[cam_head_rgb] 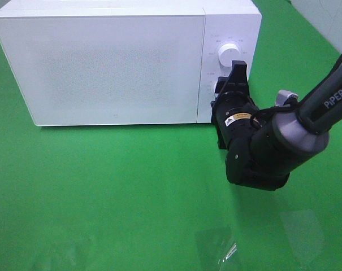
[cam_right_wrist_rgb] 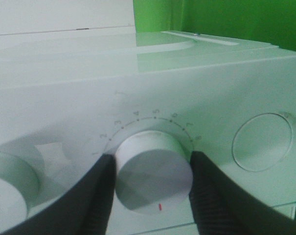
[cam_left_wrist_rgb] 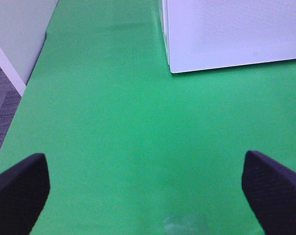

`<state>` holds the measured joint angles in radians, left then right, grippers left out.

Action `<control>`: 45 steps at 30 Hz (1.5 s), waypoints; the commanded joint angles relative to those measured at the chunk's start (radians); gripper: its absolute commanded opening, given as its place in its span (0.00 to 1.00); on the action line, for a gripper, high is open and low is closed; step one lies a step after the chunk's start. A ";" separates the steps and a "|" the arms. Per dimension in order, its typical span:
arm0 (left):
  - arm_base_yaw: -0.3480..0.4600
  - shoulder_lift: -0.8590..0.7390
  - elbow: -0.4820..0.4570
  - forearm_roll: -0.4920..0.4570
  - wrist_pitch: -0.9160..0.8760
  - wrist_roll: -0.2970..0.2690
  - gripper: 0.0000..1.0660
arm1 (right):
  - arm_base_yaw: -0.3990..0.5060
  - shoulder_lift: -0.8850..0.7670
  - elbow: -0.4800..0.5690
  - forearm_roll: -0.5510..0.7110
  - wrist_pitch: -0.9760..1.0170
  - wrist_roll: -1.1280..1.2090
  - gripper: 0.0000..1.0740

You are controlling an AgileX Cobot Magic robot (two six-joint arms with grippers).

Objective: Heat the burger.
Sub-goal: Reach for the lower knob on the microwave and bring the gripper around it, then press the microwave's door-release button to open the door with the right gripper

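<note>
The burger is out of view. A white microwave (cam_head_rgb: 103,62) stands at the back of the green table with its door closed. My right gripper (cam_head_rgb: 226,86) reaches onto its control panel. In the right wrist view the right gripper (cam_right_wrist_rgb: 152,160) is shut on the timer knob (cam_right_wrist_rgb: 150,182), one black finger (cam_right_wrist_rgb: 96,196) pressed against each side. The knob's red mark points down toward the camera. My left gripper (cam_left_wrist_rgb: 148,196) hangs open over bare green cloth, with the microwave's corner (cam_left_wrist_rgb: 226,34) ahead of it; this gripper does not show in the exterior high view.
A second white knob (cam_head_rgb: 224,55) sits above the gripped one on the panel, and a round recessed button (cam_right_wrist_rgb: 262,142) lies beside it. A clear shiny patch (cam_head_rgb: 227,248) lies on the cloth near the front. The table edge and grey floor (cam_left_wrist_rgb: 1,98) run along the left arm's side.
</note>
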<state>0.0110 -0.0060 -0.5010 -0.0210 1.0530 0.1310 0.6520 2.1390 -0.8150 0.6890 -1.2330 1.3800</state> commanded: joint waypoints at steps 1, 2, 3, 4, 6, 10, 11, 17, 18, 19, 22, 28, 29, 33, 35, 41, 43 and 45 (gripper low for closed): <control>0.001 -0.023 0.002 -0.005 -0.014 -0.003 0.94 | -0.013 -0.007 -0.029 -0.064 -0.068 -0.056 0.44; 0.001 -0.023 0.002 -0.005 -0.014 -0.003 0.94 | -0.013 -0.007 -0.029 -0.064 -0.068 -0.056 0.44; 0.001 -0.023 0.002 -0.005 -0.014 -0.003 0.94 | -0.013 -0.007 -0.029 -0.059 -0.068 -0.075 0.45; 0.001 -0.023 0.002 -0.005 -0.014 -0.003 0.94 | -0.013 -0.007 -0.029 -0.059 -0.068 -0.104 0.48; 0.001 -0.023 0.002 -0.005 -0.014 -0.003 0.94 | -0.013 -0.007 -0.029 -0.059 -0.065 -0.124 0.53; 0.001 -0.023 0.002 -0.005 -0.014 -0.003 0.94 | -0.013 -0.007 -0.029 -0.059 -0.056 -0.145 0.59; 0.001 -0.023 0.002 -0.005 -0.014 -0.003 0.94 | -0.013 -0.007 -0.029 -0.059 -0.056 -0.145 0.59; 0.001 -0.023 0.002 -0.005 -0.014 -0.003 0.94 | -0.010 -0.034 0.012 -0.077 0.023 -0.212 0.68; 0.001 -0.023 0.002 -0.005 -0.014 -0.003 0.94 | -0.010 -0.034 0.012 -0.077 0.023 -0.212 0.68; 0.001 -0.023 0.002 -0.005 -0.014 -0.002 0.94 | -0.010 -0.061 0.034 -0.080 0.067 -0.262 0.68; 0.001 -0.023 0.002 -0.005 -0.014 -0.002 0.94 | -0.010 -0.113 0.067 -0.096 0.128 -0.370 0.68; 0.001 -0.023 0.002 -0.005 -0.014 -0.002 0.94 | -0.010 -0.221 0.134 -0.188 0.283 -0.652 0.68; 0.001 -0.023 0.002 -0.005 -0.014 -0.002 0.94 | -0.012 -0.251 0.153 -0.210 0.338 -0.740 0.68; 0.001 -0.023 0.002 -0.005 -0.014 -0.002 0.94 | -0.013 -0.294 0.179 -0.230 0.414 -0.889 0.68; 0.001 -0.023 0.002 -0.005 -0.014 -0.002 0.94 | -0.013 -0.328 0.190 -0.230 0.468 -1.010 0.68; 0.001 -0.023 0.002 -0.005 -0.014 -0.002 0.94 | -0.046 -0.437 0.192 -0.251 0.681 -1.327 0.68; 0.001 -0.023 0.002 -0.005 -0.014 -0.002 0.94 | -0.082 -0.482 0.192 -0.284 0.786 -1.407 0.68; 0.001 -0.023 0.002 -0.005 -0.014 -0.002 0.94 | -0.111 -0.518 0.192 -0.328 0.872 -1.440 0.68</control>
<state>0.0110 -0.0060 -0.5010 -0.0210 1.0530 0.1310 0.5630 1.6560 -0.6240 0.4030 -0.4420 0.0000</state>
